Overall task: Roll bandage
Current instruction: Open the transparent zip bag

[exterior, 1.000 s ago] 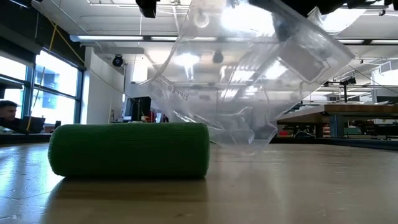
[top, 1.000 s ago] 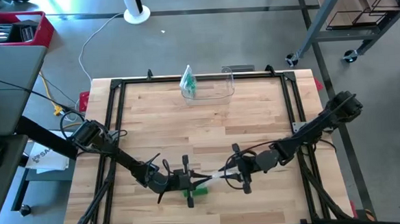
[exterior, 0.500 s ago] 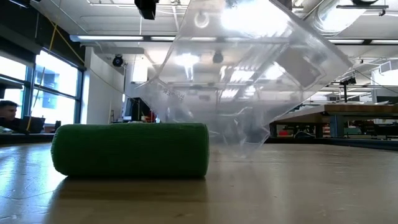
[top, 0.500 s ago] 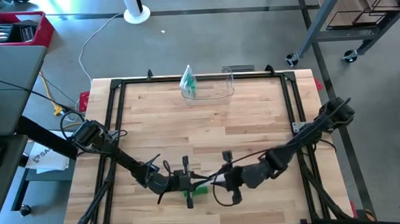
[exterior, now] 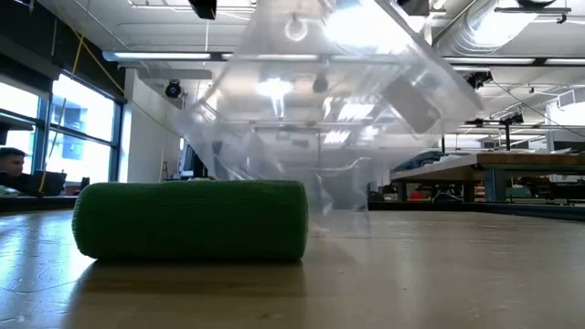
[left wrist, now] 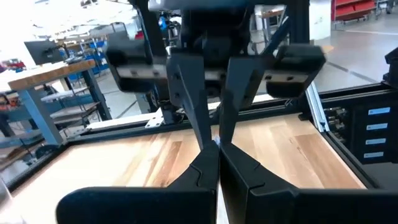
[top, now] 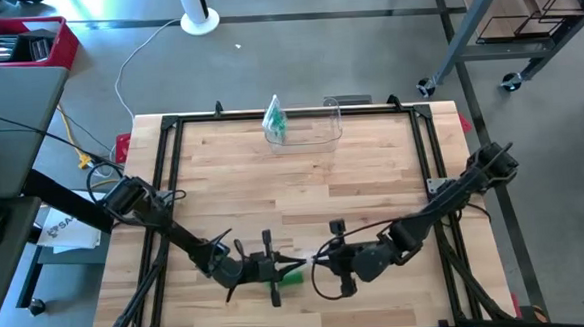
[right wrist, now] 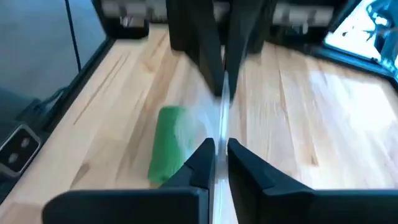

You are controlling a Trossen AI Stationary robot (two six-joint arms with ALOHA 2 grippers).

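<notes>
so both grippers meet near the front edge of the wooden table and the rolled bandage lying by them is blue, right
Not quite: the rolled bandage is green, not blue, as the right wrist view shows. The rest holds: the left gripper and right gripper meet near the front edge of the wooden table.

1. We see a wooden table with a black frame round its edge.
2. At its far edge stands a clear plastic container, a green-and-white packet inside it.
3. A red bin sits on the grey floor beyond the table's left corner.
4. A white round stand base rests on the floor, a pale cable trailing from it.
5. In the low view, a person sits far back in the room.
</notes>
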